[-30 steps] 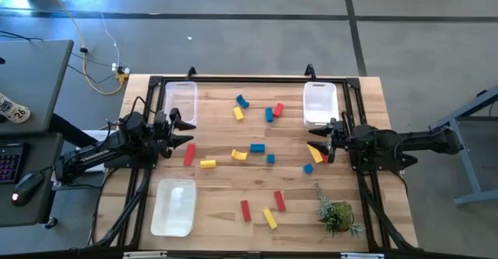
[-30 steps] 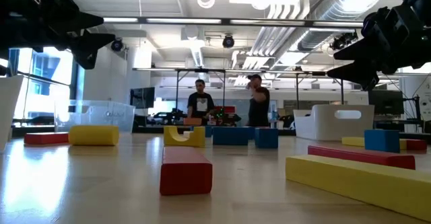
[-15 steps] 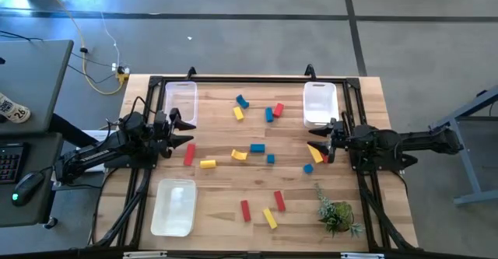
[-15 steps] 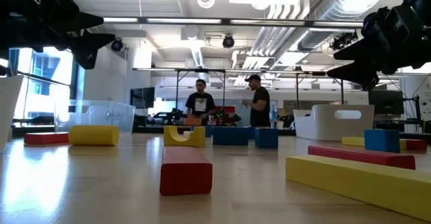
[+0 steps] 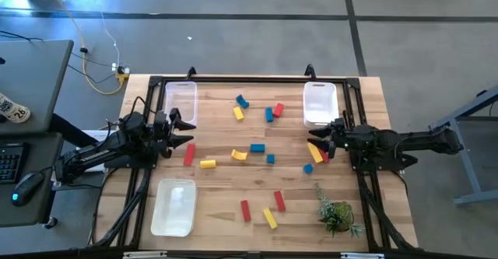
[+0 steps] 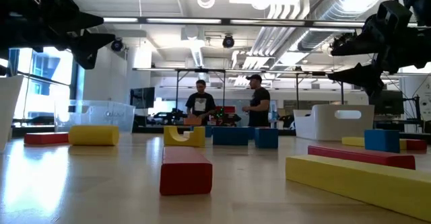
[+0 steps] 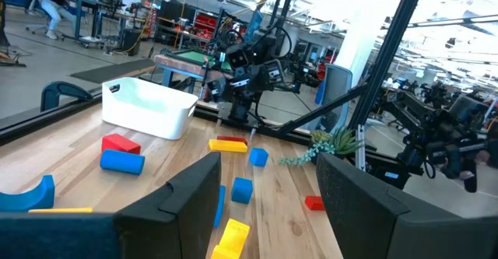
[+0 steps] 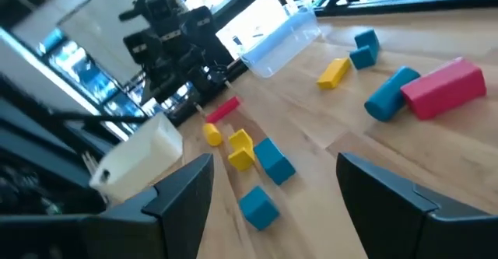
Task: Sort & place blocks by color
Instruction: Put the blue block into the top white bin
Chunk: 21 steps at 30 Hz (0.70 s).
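Observation:
Red, yellow and blue blocks lie scattered flat on the wooden table: a far cluster, a middle group around a blue bar, a red bar with a yellow piece at the left, and three near ones. My left gripper hangs open above the table beside the red bar. My right gripper hangs open over a yellow bar and a red block. Neither gripper touches a block. The wrist views show both open: left gripper, right gripper.
A clear bin stands far left, a white bin far right, and another pale bin near left. A small green plant stands near right. A black frame runs along the table's edges. Two people stand in the room behind.
My right gripper has turned a little. One person in the room behind has lowered a raised arm. The blocks and my left gripper have kept still.

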Available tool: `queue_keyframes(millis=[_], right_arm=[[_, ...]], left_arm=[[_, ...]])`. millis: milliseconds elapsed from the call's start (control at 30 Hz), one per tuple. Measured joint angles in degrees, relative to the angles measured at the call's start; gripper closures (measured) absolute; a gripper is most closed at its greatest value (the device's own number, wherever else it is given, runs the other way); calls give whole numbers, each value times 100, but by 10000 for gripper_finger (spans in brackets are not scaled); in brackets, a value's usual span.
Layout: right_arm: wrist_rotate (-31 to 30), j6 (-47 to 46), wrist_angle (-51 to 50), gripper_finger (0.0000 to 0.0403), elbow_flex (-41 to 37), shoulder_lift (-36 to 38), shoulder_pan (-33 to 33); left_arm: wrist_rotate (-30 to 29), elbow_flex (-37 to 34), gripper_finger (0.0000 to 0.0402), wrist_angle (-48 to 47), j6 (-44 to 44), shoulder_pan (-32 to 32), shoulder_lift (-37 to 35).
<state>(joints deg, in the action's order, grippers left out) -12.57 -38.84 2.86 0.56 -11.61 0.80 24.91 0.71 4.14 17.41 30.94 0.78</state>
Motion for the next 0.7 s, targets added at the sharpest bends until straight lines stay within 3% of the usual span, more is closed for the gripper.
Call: queue_keyframes(millis=[200,467,700], right_arm=[[-323,-744,536,143,2,-1,0],[-958,-723,2193,143,2,1,0],[-903,-746,2898,143,52,1,0]], left_arm=[[0,-1,200,-1,0,-2,0],[0,-2,200,0,0,-2,0],[0,-1,200,0,390,-1,1]])
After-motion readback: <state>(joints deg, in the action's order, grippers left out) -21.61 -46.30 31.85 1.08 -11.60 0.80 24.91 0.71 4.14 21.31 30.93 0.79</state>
